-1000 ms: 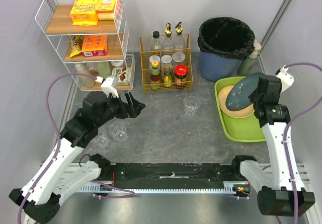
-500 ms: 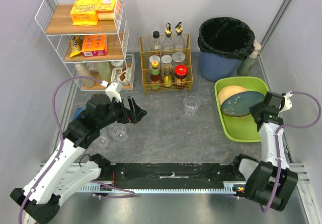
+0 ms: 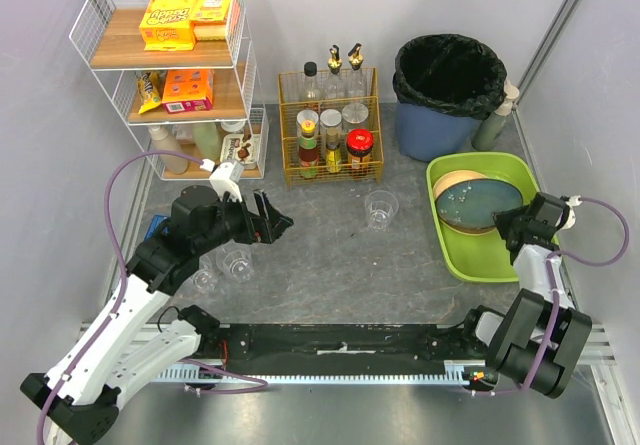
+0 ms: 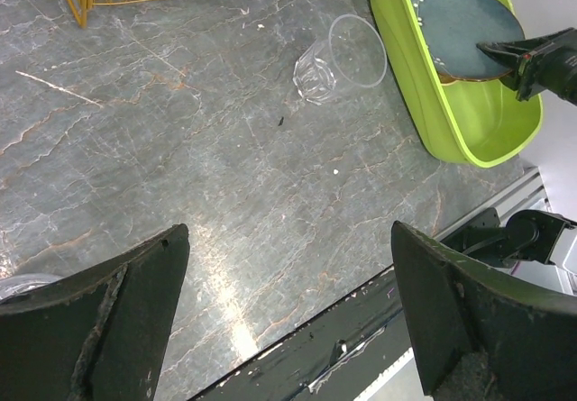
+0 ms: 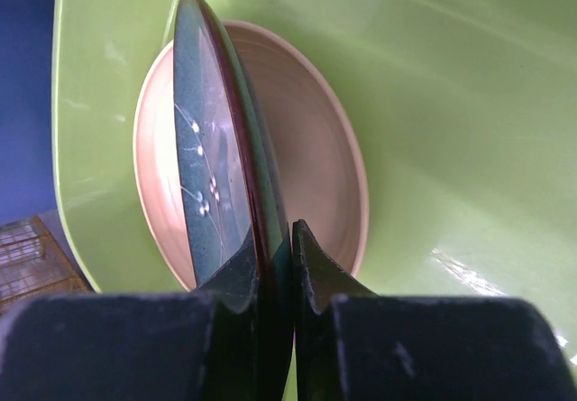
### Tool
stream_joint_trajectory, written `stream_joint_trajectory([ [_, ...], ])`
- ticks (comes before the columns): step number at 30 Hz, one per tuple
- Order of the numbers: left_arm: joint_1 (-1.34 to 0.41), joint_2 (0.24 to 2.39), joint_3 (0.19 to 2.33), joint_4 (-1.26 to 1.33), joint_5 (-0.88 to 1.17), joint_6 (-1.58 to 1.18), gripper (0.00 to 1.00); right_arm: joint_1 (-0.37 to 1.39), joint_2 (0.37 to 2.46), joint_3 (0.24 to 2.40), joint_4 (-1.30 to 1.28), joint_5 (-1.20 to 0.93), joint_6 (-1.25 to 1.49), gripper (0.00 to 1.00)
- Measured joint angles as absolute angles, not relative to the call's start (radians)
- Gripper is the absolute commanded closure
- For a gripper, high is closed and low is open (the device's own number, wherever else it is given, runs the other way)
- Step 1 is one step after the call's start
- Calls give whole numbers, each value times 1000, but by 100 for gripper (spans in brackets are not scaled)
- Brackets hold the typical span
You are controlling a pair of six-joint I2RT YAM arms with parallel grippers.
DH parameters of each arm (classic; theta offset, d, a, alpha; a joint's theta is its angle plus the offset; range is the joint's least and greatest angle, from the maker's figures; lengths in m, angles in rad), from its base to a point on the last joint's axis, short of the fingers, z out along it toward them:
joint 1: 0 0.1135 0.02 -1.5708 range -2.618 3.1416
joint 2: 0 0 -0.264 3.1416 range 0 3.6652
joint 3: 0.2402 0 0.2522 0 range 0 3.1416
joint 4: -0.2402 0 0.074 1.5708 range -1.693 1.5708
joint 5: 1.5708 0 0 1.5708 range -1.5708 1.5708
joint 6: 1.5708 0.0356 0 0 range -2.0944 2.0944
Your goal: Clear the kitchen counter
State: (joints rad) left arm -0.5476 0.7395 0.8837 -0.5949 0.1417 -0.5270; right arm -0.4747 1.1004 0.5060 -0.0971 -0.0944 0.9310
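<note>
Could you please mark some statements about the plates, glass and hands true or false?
1. The right hand grips the dark plate by its rim. True.
2. The left hand is shut on a glass. False: it is open, holding nothing.
3. The dark plate is over a tan plate in the green tray. True.
4. The clear glass is inside the tray. False: it stands on the counter, outside the tray.

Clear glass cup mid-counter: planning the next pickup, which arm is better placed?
Left: open left gripper faces the clear glass cup; the right gripper is shut on the dark teal plate in the lime-green tray.
</note>
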Motion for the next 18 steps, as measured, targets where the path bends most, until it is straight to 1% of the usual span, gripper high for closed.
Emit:
stream_joint_trajectory([
  [2, -548, 741, 883, -595, 142, -528, 3, -486, 1116, 494, -57, -124, 944, 84],
  [11, -548, 739, 880, -594, 142, -531, 3, -512, 1178, 445, 83, -210, 1007, 85],
  [13, -548, 739, 879, -594, 142, -531, 3, -513, 1182, 432, 108, -216, 1016, 83],
  [15, -548, 739, 878, -594, 142, -531, 3, -516, 1193, 423, 128, -229, 1027, 78],
  [17, -548, 739, 877, -593, 142, -532, 3, -517, 1201, 422, 137, -240, 1031, 63],
  [18, -548, 739, 877, -593, 142, -532, 4, -517, 1203, 422, 141, -245, 1029, 54],
])
